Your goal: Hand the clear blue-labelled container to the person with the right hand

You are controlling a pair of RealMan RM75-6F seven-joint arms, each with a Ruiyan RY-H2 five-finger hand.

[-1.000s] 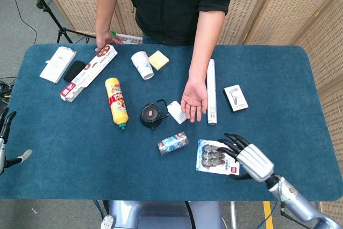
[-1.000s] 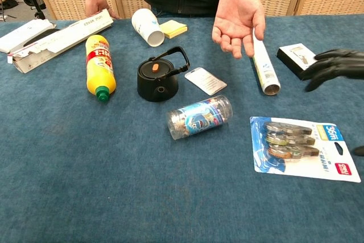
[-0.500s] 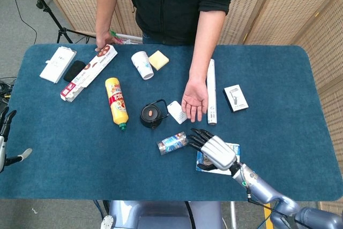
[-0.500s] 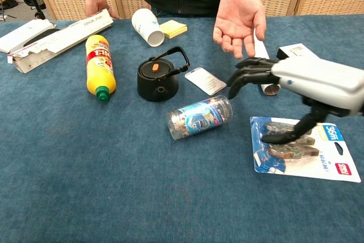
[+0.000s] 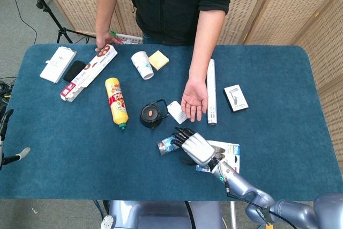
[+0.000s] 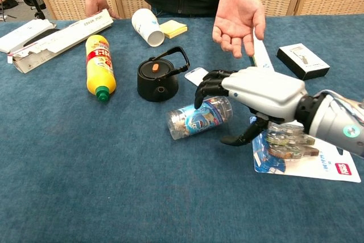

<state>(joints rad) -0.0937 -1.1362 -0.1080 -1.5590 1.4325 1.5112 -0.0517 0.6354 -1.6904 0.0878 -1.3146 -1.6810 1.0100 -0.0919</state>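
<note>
The clear blue-labelled container (image 5: 167, 145) (image 6: 196, 119) lies on its side on the blue table, just below the black kettle. My right hand (image 5: 194, 147) (image 6: 254, 97) hovers over its right end with fingers spread and thumb low beside it; it holds nothing. The person's open palm (image 5: 194, 98) (image 6: 239, 18) waits face up beyond it. My left hand (image 5: 4, 143) shows only at the far left edge of the head view, apart from everything; its state is unclear.
A black kettle (image 6: 159, 78), yellow bottle (image 6: 99, 64), white cup (image 6: 147, 27), sticky notes (image 6: 172, 28), long boxes (image 6: 57, 38), white tube (image 5: 211, 90), small black-and-white box (image 6: 301, 60) and a tape pack (image 6: 304, 149) under my right wrist lie about the table (image 6: 85, 186).
My right hand has swept left from the table's right side, past the tape pack, to arrive over the container's right end. The container has not moved.
</note>
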